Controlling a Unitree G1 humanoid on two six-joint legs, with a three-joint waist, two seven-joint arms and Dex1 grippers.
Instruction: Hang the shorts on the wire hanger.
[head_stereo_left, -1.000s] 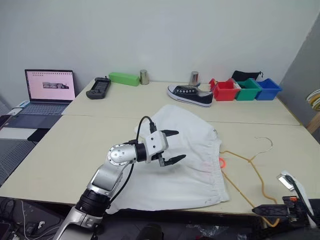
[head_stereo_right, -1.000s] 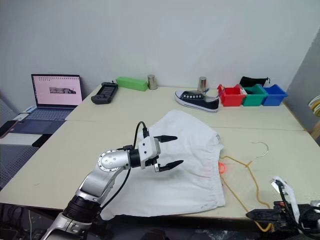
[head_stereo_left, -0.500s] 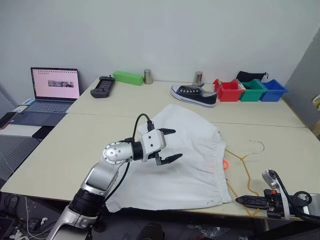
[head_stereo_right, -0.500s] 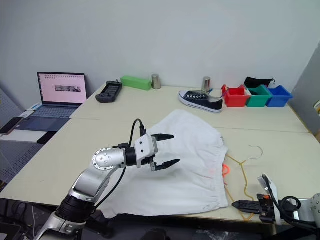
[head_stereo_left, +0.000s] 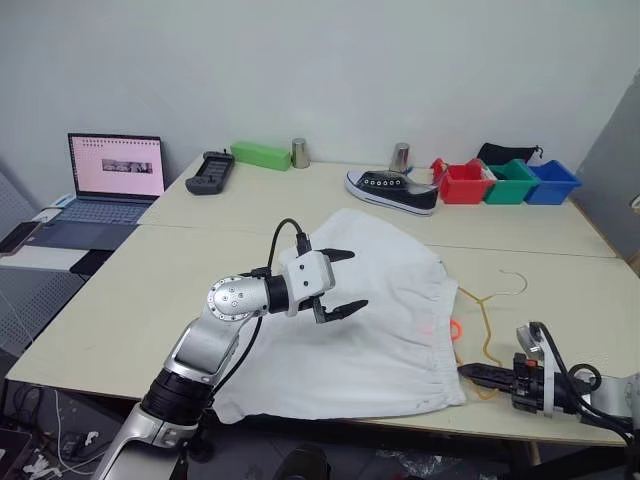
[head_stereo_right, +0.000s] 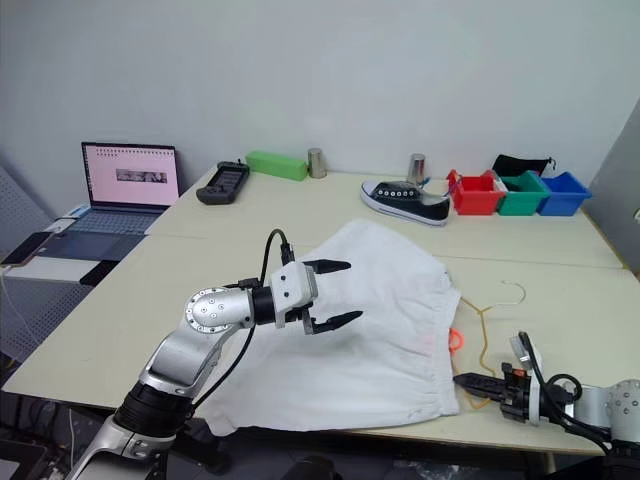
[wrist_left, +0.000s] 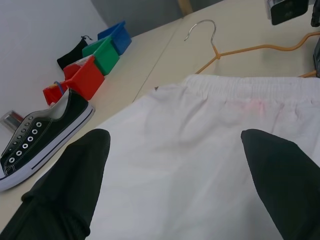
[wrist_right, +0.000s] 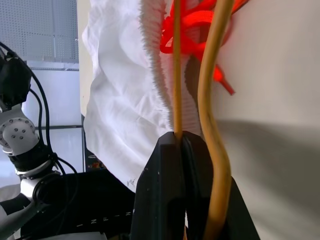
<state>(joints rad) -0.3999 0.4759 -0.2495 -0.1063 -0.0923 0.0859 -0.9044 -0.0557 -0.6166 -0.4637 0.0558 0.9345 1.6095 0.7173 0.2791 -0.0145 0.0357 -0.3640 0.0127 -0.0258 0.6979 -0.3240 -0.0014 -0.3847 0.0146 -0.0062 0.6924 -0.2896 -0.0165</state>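
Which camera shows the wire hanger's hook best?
The left wrist view: the wire hanger shows its hook plainly, beyond the shorts. The head views show it whole but tiny; the right wrist view shows the right pincer clamping its wire.

Shorts (head_stereo_left: 370, 300) spread mid-table (head_stereo_left: 150, 290), waistband toward the right. Wire hanger (head_stereo_left: 487, 310) just right of them, hook to the far side. Left gripper (head_stereo_left: 340, 283) hovering over the shorts' left part; right gripper (head_stereo_left: 478, 374) at the near right edge — on the hanger's near end. Far side: sneaker (head_stereo_left: 392, 191), bins (head_stereo_left: 508, 182) to its right. Laptop (head_stereo_left: 105, 185) far left.
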